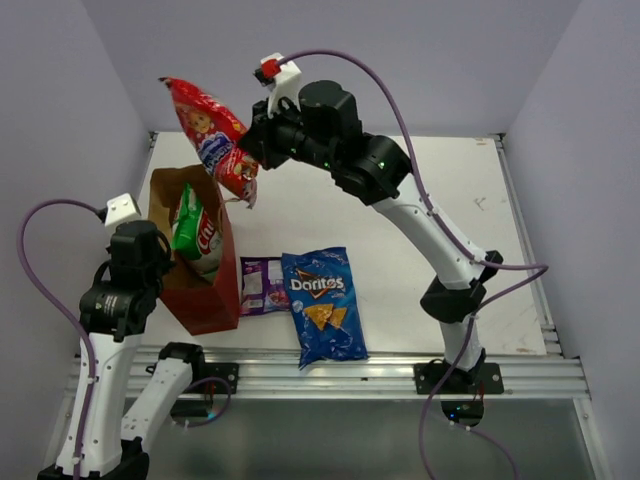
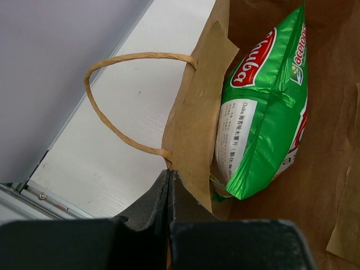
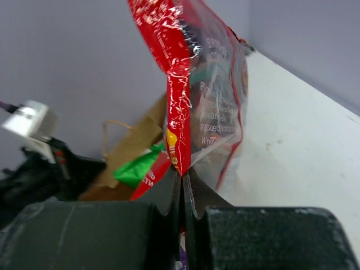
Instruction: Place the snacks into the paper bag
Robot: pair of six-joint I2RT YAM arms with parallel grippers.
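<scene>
The reddish-brown paper bag (image 1: 205, 290) stands open at the left, with the green-white chip bag (image 1: 190, 232) inside it. My left gripper (image 2: 170, 175) is shut on the paper bag's rim (image 2: 191, 129) beside a string handle (image 2: 107, 121). My right gripper (image 3: 182, 177) is shut on the edge of the red snack-mix bag (image 3: 197, 84) and holds it in the air above the paper bag's far right corner (image 1: 215, 135). The blue Doritos bag (image 1: 322, 303) and the small purple packet (image 1: 262, 284) lie flat on the table to the right of the paper bag.
The white table (image 1: 400, 250) is walled by lilac panels at the back and sides. A metal rail (image 1: 350, 372) runs along the near edge. The right arm (image 1: 440, 240) reaches across the middle of the table.
</scene>
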